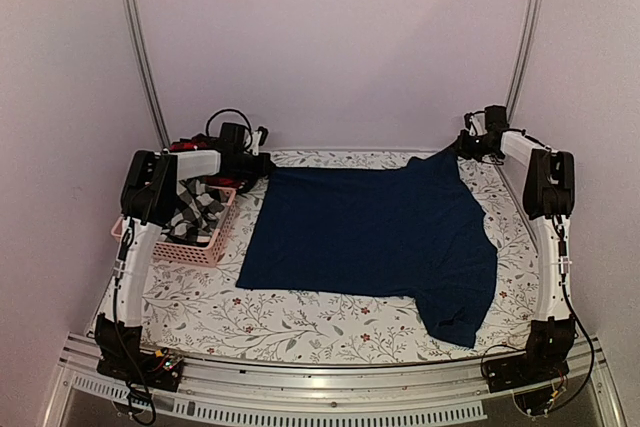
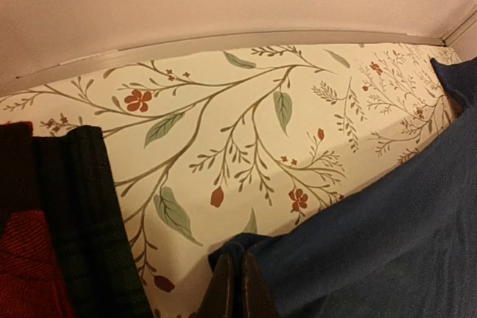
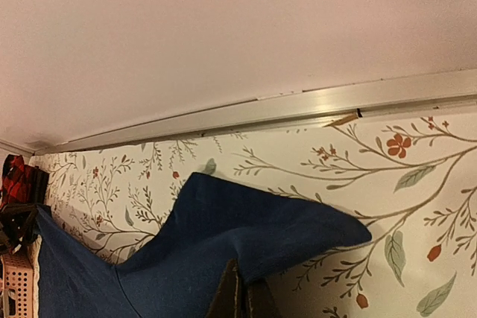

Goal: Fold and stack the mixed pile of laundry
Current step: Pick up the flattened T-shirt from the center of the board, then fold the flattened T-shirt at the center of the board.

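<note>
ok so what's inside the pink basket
Black-and-white checked fabric shows inside the pink basket. The left arm crosses over the basket's left part, so that side is hidden, as is anything beneath the checked fabric.

The T-shirt point(image 1: 370, 237) is plain navy blue. The surface point(image 1: 300, 317) has a cream cover printed with brown twigs, grey-green leaves and small red flowers. The slotted basket point(image 1: 195, 250) is pink, and the checked shirt point(image 1: 195, 212) in it is black and white. The plaid piece point(image 2: 26, 266) is red and black.
</note>
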Controlling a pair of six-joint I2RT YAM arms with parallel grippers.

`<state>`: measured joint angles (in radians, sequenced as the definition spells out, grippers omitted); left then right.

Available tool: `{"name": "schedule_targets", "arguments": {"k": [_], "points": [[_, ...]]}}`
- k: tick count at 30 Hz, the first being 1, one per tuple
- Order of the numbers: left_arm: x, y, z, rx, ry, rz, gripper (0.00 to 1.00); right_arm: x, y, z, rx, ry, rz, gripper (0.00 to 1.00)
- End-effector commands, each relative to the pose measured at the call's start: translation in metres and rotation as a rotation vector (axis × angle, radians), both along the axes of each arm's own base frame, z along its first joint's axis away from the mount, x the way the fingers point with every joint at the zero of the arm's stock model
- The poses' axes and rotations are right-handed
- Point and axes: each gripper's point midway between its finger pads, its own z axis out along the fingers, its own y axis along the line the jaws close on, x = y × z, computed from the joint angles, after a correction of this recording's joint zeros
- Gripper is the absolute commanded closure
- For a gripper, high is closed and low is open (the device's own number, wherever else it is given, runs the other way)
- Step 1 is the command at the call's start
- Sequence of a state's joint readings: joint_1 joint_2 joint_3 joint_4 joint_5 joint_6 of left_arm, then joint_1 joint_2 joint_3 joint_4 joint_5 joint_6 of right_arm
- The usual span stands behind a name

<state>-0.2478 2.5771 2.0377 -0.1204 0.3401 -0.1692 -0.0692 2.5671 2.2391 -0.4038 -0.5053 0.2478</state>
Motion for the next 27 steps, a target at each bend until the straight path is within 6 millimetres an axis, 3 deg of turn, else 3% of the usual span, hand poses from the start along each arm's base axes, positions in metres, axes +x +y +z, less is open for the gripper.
{"name": "schedule_targets", "arguments": {"k": [1,8,15,27], "points": [[0.013,0.017,0.050,-0.013,-0.108,0.020,1.00,0.003,0.025,0.046,0.016,-0.121,0.090,1.00],[0.004,0.011,0.054,-0.031,-0.132,-0.027,1.00,-0.029,0.028,0.044,-0.006,-0.082,0.110,1.00],[-0.019,0.002,0.079,-0.028,-0.250,-0.111,1.00,-0.066,0.031,0.045,-0.005,-0.072,0.123,1.00],[-0.060,-0.006,0.076,0.004,-0.274,-0.170,1.00,-0.122,0.033,0.051,0.002,-0.050,0.115,1.00]]}}
